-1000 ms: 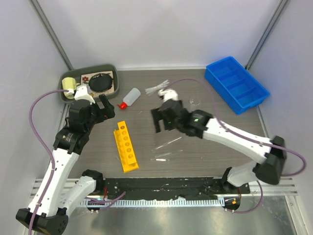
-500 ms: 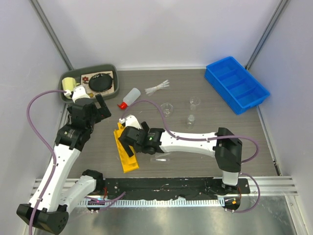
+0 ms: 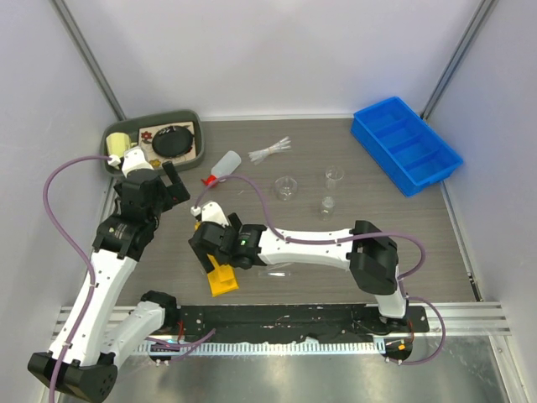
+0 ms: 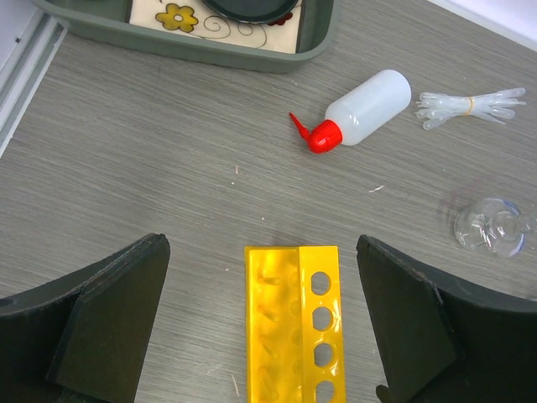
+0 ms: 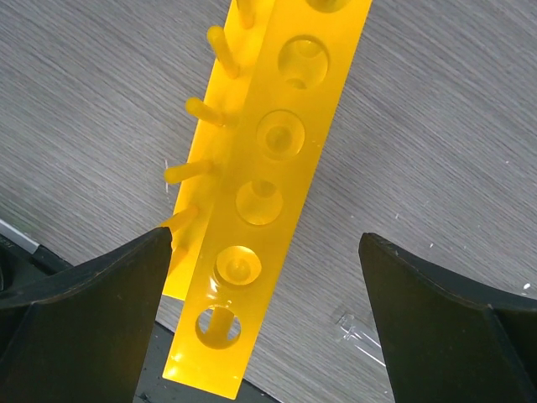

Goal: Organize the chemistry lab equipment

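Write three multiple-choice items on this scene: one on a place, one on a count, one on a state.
1. The right jaws are: A over the blue bin; B over the yellow rack; C over the green tray.
2. Clear beakers on the table number: A one; B five; C three.
3. The squeeze bottle: A lies on its side; B stands upright; C is gripped.

1 B: the right wrist view looks down on the rack between open jaws.
2 C: the top view shows three, set apart.
3 A: its red cap points sideways along the tabletop.
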`<state>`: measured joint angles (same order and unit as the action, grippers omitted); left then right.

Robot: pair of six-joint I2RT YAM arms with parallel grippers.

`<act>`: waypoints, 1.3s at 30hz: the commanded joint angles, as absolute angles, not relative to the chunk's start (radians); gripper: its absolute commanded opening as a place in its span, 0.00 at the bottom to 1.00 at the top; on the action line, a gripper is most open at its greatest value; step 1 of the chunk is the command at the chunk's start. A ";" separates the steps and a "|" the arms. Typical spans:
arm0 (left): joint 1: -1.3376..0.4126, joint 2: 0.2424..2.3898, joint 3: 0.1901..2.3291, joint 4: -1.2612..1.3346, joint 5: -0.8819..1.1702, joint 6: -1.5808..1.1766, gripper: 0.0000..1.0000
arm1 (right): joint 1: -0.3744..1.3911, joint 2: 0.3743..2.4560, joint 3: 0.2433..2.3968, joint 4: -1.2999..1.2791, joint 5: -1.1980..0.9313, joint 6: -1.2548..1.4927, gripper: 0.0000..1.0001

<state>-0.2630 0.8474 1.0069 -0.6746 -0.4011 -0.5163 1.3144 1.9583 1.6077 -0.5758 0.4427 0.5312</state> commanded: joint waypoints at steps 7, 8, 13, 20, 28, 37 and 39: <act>-0.261 0.830 1.037 -0.660 -0.410 -0.523 1.00 | 1.321 1.982 1.658 -0.580 0.488 0.566 0.95; -0.259 0.830 1.038 -0.660 -0.410 -0.523 1.00 | 1.321 1.985 1.660 -0.583 0.491 0.566 0.94; -0.261 0.828 1.037 -0.660 -0.407 -0.525 1.00 | 1.321 2.008 1.663 -0.588 0.515 0.569 0.86; -0.259 0.825 1.037 -0.657 -0.405 -0.526 1.00 | 1.321 2.059 1.698 -0.611 0.532 0.566 0.86; -0.259 0.825 1.035 -0.657 -0.403 -0.525 1.00 | 1.321 2.097 1.733 -0.632 0.540 0.560 0.45; -0.261 0.827 1.037 -0.657 -0.403 -0.523 1.00 | 1.322 2.080 1.775 -0.684 0.575 0.568 0.01; -0.261 0.822 1.035 -0.657 -0.405 -0.523 1.00 | 1.324 2.068 1.798 -0.712 0.603 0.565 0.01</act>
<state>-0.2634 0.8410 1.0069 -0.6746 -0.4004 -0.5167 1.3163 2.0991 1.7142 -0.6746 0.5259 0.5564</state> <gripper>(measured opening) 0.996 0.491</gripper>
